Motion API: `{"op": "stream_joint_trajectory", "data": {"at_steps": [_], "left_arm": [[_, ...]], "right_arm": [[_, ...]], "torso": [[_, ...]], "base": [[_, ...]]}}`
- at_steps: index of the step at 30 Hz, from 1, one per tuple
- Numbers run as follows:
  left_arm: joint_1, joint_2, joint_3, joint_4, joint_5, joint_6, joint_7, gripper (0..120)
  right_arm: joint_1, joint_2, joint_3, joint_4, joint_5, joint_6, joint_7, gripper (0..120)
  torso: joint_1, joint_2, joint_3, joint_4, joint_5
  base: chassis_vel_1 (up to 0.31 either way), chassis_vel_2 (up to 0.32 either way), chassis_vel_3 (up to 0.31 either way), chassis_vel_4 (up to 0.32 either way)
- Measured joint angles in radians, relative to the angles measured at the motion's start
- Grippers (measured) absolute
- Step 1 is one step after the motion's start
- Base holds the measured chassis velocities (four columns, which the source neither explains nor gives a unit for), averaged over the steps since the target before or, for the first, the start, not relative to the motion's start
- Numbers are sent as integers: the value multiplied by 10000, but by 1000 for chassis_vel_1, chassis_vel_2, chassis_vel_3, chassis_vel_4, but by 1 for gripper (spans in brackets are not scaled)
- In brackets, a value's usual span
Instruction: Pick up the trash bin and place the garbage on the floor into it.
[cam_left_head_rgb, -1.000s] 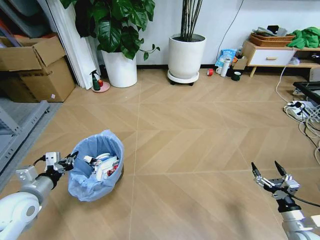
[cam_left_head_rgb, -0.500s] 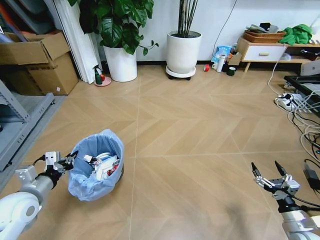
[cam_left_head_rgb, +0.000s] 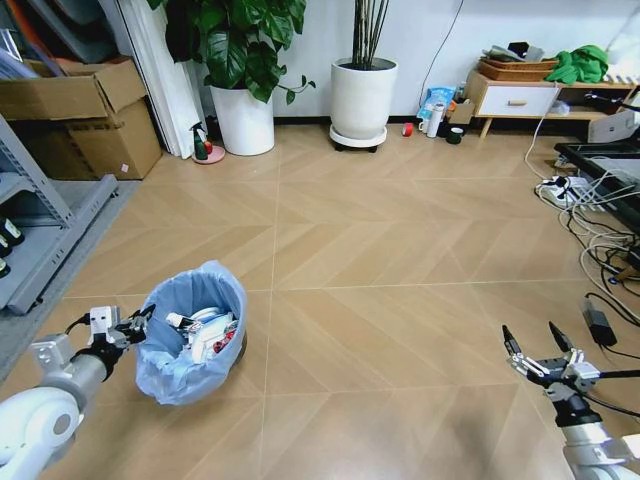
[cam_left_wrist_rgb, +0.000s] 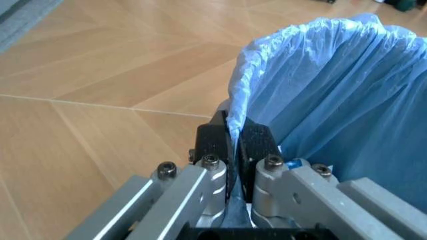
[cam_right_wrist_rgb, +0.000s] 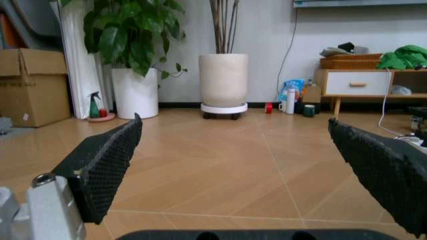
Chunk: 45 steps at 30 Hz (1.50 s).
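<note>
Left gripper (cam_left_head_rgb: 128, 327) is clamped on the rim of the trash bin (cam_left_head_rgb: 190, 345), at the bin's 9 o'clock side. The bin sits at about 8 o'clock in the head view's floor area, its blue liner holding several pieces of garbage (cam_left_head_rgb: 205, 328). The left arm is therefore the nearer arm; the bin lies directly ahead of its jaws.

Right gripper (cam_left_head_rgb: 538, 353) hovers at about 4 o'clock, well apart from the bin, fingers spread wide and empty.

The left wrist view shows the pads (cam_left_wrist_rgb: 215, 142) pinching liner and rim together; the head view cannot resolve this.
</note>
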<state>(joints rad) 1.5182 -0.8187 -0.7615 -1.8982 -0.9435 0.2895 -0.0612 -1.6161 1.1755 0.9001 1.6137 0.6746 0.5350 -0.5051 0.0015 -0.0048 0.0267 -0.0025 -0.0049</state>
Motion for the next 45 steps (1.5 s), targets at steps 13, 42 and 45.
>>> {"op": "stream_joint_trajectory", "data": {"at_steps": [13, 42, 45], "left_arm": [[-925, 336, 596, 1438, -140, 46, -183, 0], [-1210, 174, 1043, 1545, 190, -277, -732, 56], [-1079, 228, 774, 1262, 181, -446, -854, 66]], "right_arm": [[149, -192, -260, -76, -35, -56, -23, 100], [216, -365, -326, -116, -119, -189, 92, 100], [160, -402, -319, 27, -137, -169, 157, 100]], "torso": [[0, 0, 0, 2, 2], [0, 0, -1, -2, 3], [0, 0, -1, -1, -1]], "base": [[0, 0, 0, 0], [0, 0, 0, 0], [0, 0, 0, 0]]}}
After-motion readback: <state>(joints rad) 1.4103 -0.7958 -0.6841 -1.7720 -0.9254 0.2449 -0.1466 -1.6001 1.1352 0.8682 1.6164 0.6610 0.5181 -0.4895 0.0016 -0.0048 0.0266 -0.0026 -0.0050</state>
